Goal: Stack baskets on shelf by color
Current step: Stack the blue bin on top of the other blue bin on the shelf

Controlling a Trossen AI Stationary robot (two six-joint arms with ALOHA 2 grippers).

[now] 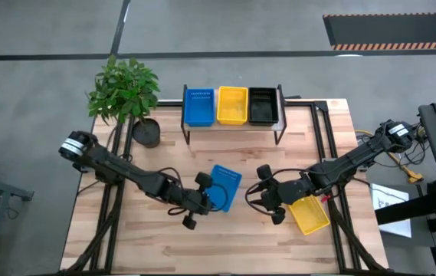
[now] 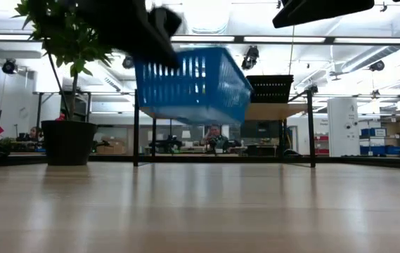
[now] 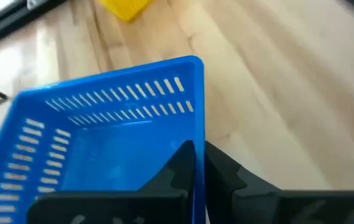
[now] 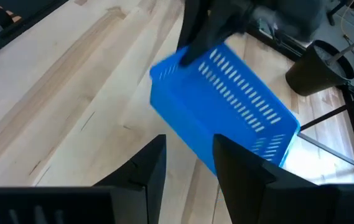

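Count in the high view: five baskets — blue [image 1: 198, 106], yellow [image 1: 232, 105] and black [image 1: 263, 106] side by side on the shelf [image 1: 233, 125], long axes running front-to-back. A second blue basket [image 1: 223, 188] is mid-table, tilted, lifted clear of the table [image 1: 156, 238] (low view shows the gap). Left pincer [image 1: 204, 196] is pinched on its wall. A second yellow basket [image 1: 309, 214] lies skewed near the right edge. Right pincer [image 1: 269, 201] is spread, holding nothing.
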